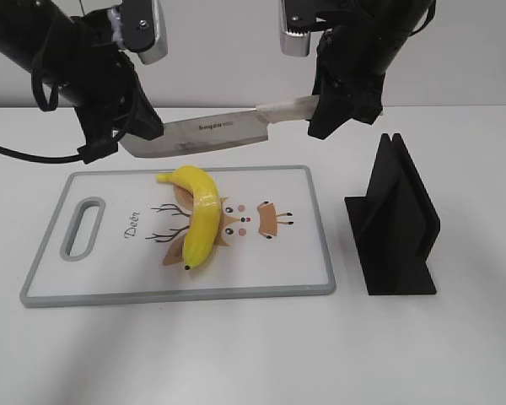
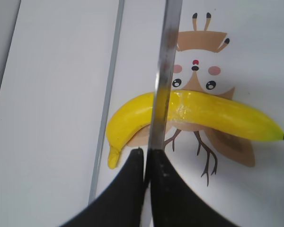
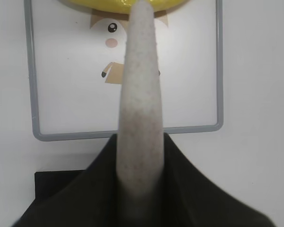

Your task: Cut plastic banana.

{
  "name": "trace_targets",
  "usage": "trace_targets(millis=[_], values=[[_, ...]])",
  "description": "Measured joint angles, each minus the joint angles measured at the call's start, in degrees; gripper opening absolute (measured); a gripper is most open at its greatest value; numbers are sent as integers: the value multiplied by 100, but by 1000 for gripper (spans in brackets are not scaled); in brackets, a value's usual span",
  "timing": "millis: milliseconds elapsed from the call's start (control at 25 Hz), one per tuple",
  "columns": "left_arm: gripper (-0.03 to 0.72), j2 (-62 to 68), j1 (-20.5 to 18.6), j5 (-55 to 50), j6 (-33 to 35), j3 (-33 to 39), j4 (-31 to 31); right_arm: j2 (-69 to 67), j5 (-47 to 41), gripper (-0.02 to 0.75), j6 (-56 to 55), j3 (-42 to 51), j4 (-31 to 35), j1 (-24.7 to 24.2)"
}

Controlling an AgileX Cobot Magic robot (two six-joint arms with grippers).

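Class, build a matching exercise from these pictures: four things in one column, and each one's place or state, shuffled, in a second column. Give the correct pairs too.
Things:
1. plastic banana
2. knife
3. black stand
4. cutting board

Places or states:
A. flat on the white table, printed with a deer
B. held in the air by both end effectors
C. lying uncut on the deer print
D. upright, right of the board

Pairs: 1-C, 2-B, 3-D, 4-A

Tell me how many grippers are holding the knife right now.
2. The left gripper pinches the blade tip of the knife; the right gripper clamps its pale handle. The knife hangs above the banana on the board.
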State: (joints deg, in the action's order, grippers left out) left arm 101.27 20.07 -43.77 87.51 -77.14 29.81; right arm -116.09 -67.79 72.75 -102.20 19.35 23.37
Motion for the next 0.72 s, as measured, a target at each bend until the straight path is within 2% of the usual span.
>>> trace_targets(millis=[120,200,240,400,480,600,720], values=[[14,0,0,5,0,0,109,0,25,170,17,0,-5,0],[83,-1,-17,5,-7,0,281,0,25,170,17,0,-5,0],[159,-6,-17,5,-12,0,380,0,31,170,17,0,-25,0],[580,-87,-17,44,-155,0,717,0,44,170,6,0,-43,0],[635,-231,-17,195,-380,0,761,0,44,170,6,0,-43,0],[656,-545,-88,415,-865,0,775,11,44,170,-18,0,-43,0],[657,-901,-267,506,-2007,0,529,109,-7,170,-348,0,-53,0]])
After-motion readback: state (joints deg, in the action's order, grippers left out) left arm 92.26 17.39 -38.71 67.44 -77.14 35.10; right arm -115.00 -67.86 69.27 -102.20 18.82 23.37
